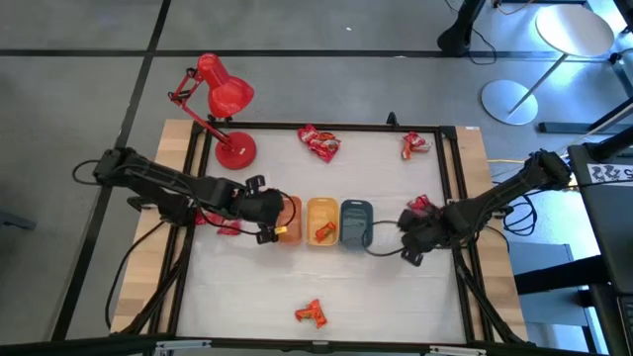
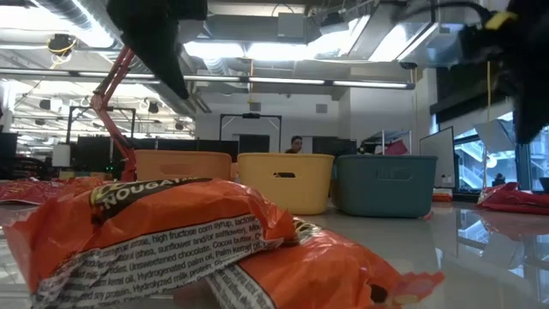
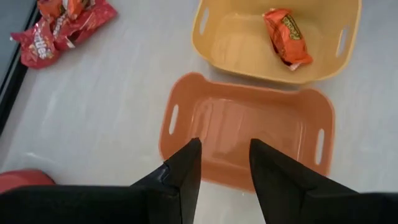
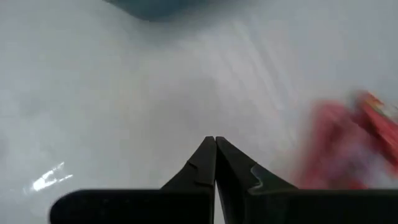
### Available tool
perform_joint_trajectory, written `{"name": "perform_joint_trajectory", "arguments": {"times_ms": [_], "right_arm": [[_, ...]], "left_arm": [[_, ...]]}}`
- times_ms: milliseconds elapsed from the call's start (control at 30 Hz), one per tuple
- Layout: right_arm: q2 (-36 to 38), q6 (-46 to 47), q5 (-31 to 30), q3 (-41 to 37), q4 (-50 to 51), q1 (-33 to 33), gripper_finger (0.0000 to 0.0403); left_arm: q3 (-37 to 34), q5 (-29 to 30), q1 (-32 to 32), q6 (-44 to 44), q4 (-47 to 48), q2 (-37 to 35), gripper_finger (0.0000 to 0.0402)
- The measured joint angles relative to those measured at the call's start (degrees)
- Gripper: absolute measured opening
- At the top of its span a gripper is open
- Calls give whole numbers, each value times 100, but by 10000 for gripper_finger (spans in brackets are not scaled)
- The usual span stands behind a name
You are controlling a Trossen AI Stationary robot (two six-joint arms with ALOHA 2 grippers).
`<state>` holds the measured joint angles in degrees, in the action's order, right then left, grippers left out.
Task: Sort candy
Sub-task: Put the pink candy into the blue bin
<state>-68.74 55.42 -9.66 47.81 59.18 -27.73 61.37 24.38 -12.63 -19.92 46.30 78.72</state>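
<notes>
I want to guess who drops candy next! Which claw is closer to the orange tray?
The left claw. It hangs open right over the orange tray. The right claw is shut, far off past the grey tray.

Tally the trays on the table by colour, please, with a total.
Orange tray: 1
Yellow tray: 1
Grey tray: 1
Total: 3
</notes>
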Motion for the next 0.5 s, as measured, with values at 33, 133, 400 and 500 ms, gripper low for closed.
{"name": "perform_joint_trajectory", "arguments": {"times_ms": [33, 133, 400, 500], "right_arm": [[101, 169, -1, 0, 241, 0, 7], [423, 638, -16, -2, 647, 11, 7], [709, 883, 30, -233, 843, 456, 38], [709, 886, 223, -535, 854, 695, 81]], "left_arm": [[-34, 0, 8, 54, -68, 0, 127], [-108, -2, 5, 67, -225, 2, 127], [-110, -2, -6, 339, -242, 28, 127], [-110, -4, -6, 351, -245, 28, 127]]}}
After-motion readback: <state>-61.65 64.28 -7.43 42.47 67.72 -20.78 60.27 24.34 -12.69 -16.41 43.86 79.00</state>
